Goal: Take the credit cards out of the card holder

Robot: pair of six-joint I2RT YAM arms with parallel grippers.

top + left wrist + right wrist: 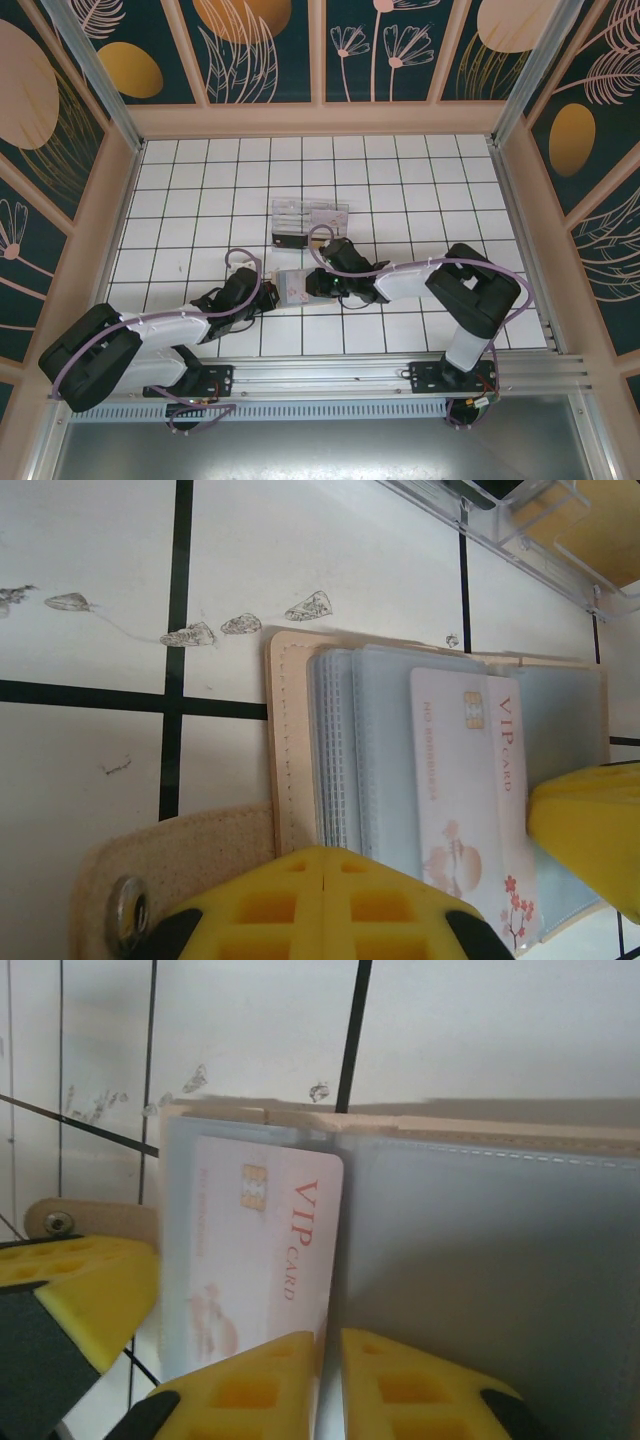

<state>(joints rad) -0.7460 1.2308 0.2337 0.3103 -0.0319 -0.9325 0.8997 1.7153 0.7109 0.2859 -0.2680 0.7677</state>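
Observation:
The tan card holder [293, 283] lies open on the tiles between both arms, its blue-grey lining [490, 1260] facing up. One pale credit card [465, 790] with pink "VIP CARD" lettering sits in a clear sleeve; in the right wrist view this card [255, 1250] lies left of the fold. My left gripper [328, 852] is shut, its tip over the holder's sleeve edges beside the tan strap [190, 865]. My right gripper [333, 1338] stands over the card's right edge at the fold, its jaws a sliver apart, with nothing clearly pinched.
A clear plastic compartment box [310, 214] sits one tile behind the holder, with a black block [290, 240] at its front. The box's corner [530, 520] is close past the holder. Wooden walls ring the white tiled floor [440, 190].

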